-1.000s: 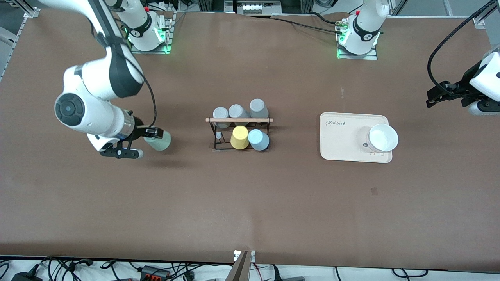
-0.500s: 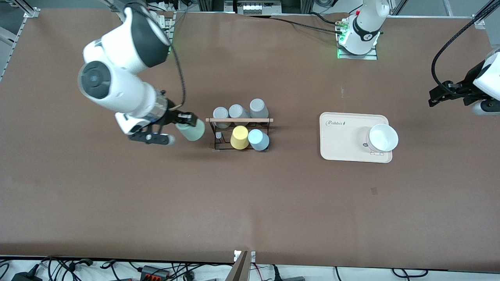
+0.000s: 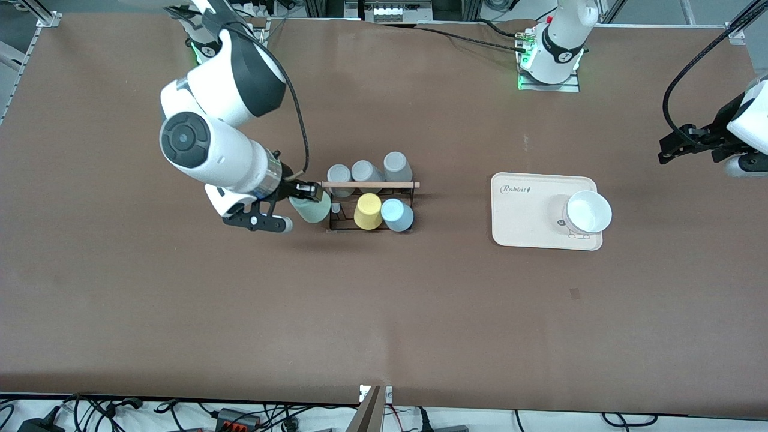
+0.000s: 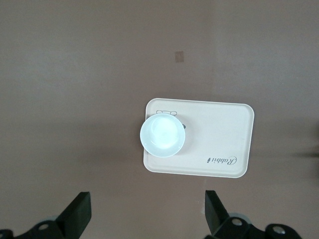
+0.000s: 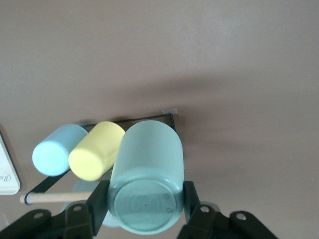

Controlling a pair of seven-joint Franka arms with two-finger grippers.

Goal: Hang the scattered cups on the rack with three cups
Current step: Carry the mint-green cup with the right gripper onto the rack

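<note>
My right gripper point(image 3: 305, 198) is shut on the pale mint green cup point(image 3: 312, 209), holding it tilted at the rack's point(image 3: 368, 185) end toward the right arm's end of the table. In the right wrist view the mint cup point(image 5: 148, 174) sits between my fingers point(image 5: 95, 201), over the rack's corner point(image 5: 169, 117). The light blue cup point(image 3: 396, 215) hangs on the rack beside a yellow cup point(image 3: 368, 211); it also shows in the right wrist view point(image 5: 56, 155). My left gripper point(image 4: 147, 219) is open and empty, waiting high over the table's left-arm end.
Three grey tumblers point(image 3: 366, 170) hang on the rack's farther row. A cream tray point(image 3: 519, 216) holding a white bowl point(image 3: 588, 212) lies toward the left arm's end; the tray point(image 4: 219, 144) and bowl point(image 4: 162, 135) show in the left wrist view.
My right gripper has carried the mint cup across the table toward the rack, from well away to right at its end. The left arm has barely moved.
</note>
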